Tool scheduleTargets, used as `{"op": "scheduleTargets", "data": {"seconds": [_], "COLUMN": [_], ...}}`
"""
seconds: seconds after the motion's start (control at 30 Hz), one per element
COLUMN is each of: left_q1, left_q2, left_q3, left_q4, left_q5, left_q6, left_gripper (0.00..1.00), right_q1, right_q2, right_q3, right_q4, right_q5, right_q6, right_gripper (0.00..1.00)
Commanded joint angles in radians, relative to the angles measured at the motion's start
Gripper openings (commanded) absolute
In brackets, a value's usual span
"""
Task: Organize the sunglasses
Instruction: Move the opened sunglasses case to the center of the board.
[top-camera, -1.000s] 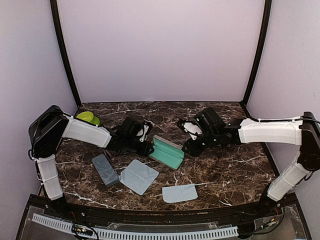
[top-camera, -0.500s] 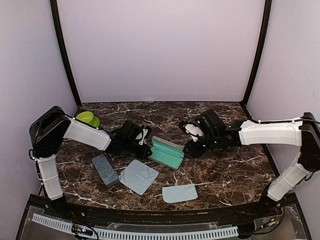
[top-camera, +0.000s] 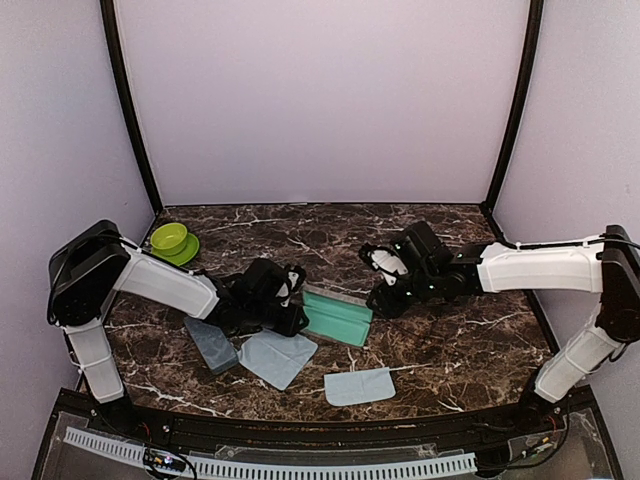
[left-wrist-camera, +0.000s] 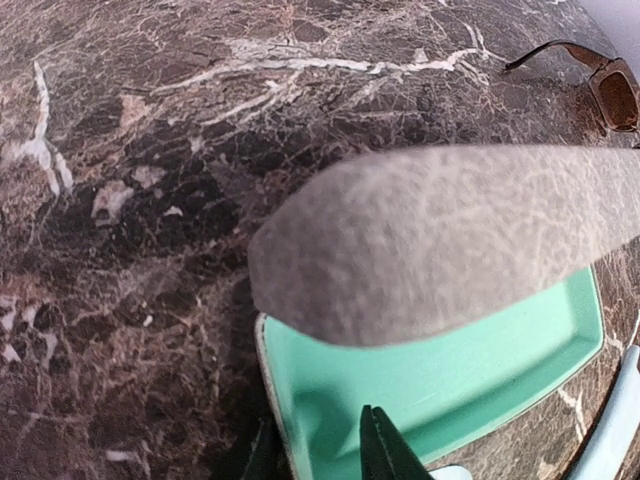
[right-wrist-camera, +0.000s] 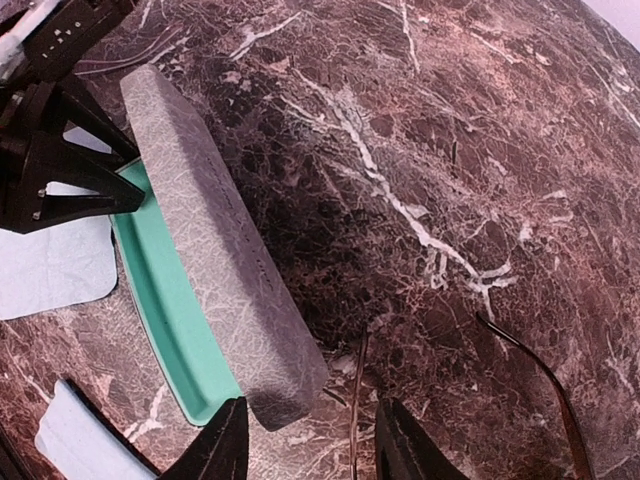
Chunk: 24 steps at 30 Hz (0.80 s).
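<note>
The sunglasses (left-wrist-camera: 608, 88) lie on the marble beyond the open grey case; the left wrist view shows one brown lens and a temple. In the right wrist view only their thin temples (right-wrist-camera: 356, 400) show, one between my right gripper's fingers. The right gripper (right-wrist-camera: 315, 445) is open, low over the table at the case's right end (top-camera: 388, 298), and hides the sunglasses from above. The open teal-lined case (top-camera: 338, 317) has its lid (left-wrist-camera: 440, 235) raised. My left gripper (left-wrist-camera: 320, 455) is open and straddles the case's left end wall (top-camera: 290, 318), one finger inside on the teal.
A closed grey case (top-camera: 210, 343) lies near the left front. Two pale blue-grey cloths lie in front, one (top-camera: 277, 357) against the open case, one (top-camera: 360, 385) nearer the edge. A green bowl (top-camera: 172, 240) stands at the back left.
My left gripper has moved nearer and lower, now at the case's left end; the open case has shifted slightly nearer and turned. My right gripper has dropped a little by the case's right end.
</note>
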Motion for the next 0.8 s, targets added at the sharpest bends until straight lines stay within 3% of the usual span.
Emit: {"op": "scheduleTargets", "data": {"seconds": [0.0,0.43,0.77], "left_q1": [-0.031,-0.067,-0.069], "left_q2": [-0.037,-0.075,-0.265], "left_q3": [-0.037,-0.082,-0.18], "left_q4": [-0.019,-0.005,0.037], "left_q5": [-0.039,-0.045,-0.05], "left_q6": [-0.079,-0.107,-0.043], "left_gripper": [0.33,0.36,0.64], "right_q1": [-0.006,-0.005,0.083], "right_q2": [-0.022,-0.129,-0.238], "right_q3": [-0.034,-0.126,-0.249], "right_q4": [0.03,0.012,0.004], "right_q5": [0.009,0.013,-0.032], "right_q6": [0.028,0.117,0.218], "right_gripper": [0.43,0.43,0.42]}}
